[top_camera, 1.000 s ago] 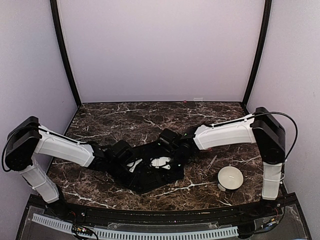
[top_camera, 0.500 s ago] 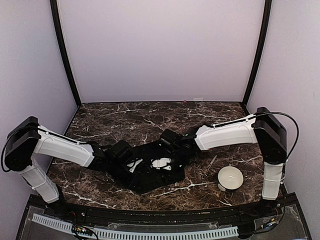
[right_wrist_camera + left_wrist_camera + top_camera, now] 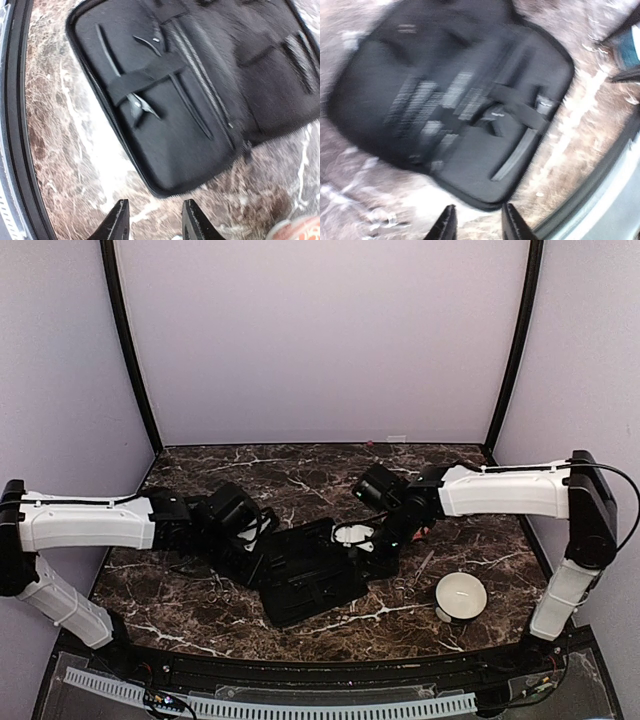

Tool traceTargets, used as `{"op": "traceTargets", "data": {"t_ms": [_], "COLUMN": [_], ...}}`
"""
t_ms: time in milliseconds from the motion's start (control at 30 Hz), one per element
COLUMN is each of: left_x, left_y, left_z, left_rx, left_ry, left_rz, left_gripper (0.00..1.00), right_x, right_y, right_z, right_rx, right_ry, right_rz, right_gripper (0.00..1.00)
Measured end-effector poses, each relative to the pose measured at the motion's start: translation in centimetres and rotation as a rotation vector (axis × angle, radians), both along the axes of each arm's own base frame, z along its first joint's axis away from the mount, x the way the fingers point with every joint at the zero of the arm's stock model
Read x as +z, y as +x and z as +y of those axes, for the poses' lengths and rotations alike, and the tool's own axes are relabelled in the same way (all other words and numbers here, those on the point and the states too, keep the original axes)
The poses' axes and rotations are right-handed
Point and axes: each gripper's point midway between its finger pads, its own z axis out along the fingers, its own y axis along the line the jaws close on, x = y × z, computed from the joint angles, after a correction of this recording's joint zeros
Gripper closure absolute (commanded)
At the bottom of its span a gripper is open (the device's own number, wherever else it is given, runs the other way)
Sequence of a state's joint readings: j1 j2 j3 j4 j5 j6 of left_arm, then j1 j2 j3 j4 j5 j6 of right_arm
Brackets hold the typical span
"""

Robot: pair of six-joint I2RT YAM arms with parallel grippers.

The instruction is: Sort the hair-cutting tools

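Note:
A flat black case point(image 3: 310, 580) lies open on the marble table between both arms. Hair-cutting tools sit inside it under an elastic strap: a silver piece point(image 3: 137, 107), thin dark sticks point(image 3: 190, 107) and a grey stick point(image 3: 517, 152). One more thin stick point(image 3: 424, 566) lies loose on the table right of the case. My left gripper point(image 3: 262, 558) point(image 3: 479, 225) is open and empty, just off the case's point(image 3: 470, 100) edge. My right gripper point(image 3: 377, 556) point(image 3: 155, 222) is also open and empty, hovering over marble beside the case's point(image 3: 215, 115) corner. The left wrist view is blurred.
A white bowl point(image 3: 461, 595) stands at the front right, near the loose stick. The table's black front rail point(image 3: 15, 125) runs close to the case. Purple walls with black corner posts point(image 3: 130, 350) enclose the back and sides.
Both arms have pulled back from over the case, the left toward the left, the right toward the right. The left jaws went from shut to open, and the right jaws widened.

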State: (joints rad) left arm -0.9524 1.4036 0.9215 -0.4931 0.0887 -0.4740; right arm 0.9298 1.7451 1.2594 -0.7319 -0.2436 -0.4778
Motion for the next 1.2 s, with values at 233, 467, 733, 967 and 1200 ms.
{"op": "traceTargets", "data": {"t_ms": [233, 467, 733, 967, 1200], "left_x": [-1.5, -1.7, 0.6, 1.9, 1.0], "left_y": [1.6, 1.6, 4.3, 6.2, 6.2], "left_z": [5.7, 7.6, 7.2, 4.2, 3.4], "left_rx": [0.292, 0.457, 0.514, 0.445, 0.400], "left_ry": [0.281, 0.305, 0.265, 0.187, 0.192], "left_rz": [0.010, 0.022, -0.113, -0.160, -0.146], "left_gripper": [0.65, 0.61, 0.53, 0.56, 0.57], "right_x": [1.3, 2.0, -0.3, -1.6, -3.7], "right_y": [1.8, 2.6, 1.6, 2.0, 2.0], "right_z": [-2.8, -6.5, -12.5, -13.1, -12.6], "right_rx": [-0.080, -0.083, 0.012, 0.078, 0.107], "right_ry": [0.023, 0.016, -0.115, -0.165, -0.192], "right_rz": [-0.026, -0.102, -0.161, -0.184, -0.125], "right_gripper": [0.63, 0.64, 0.74, 0.84, 0.84]}}
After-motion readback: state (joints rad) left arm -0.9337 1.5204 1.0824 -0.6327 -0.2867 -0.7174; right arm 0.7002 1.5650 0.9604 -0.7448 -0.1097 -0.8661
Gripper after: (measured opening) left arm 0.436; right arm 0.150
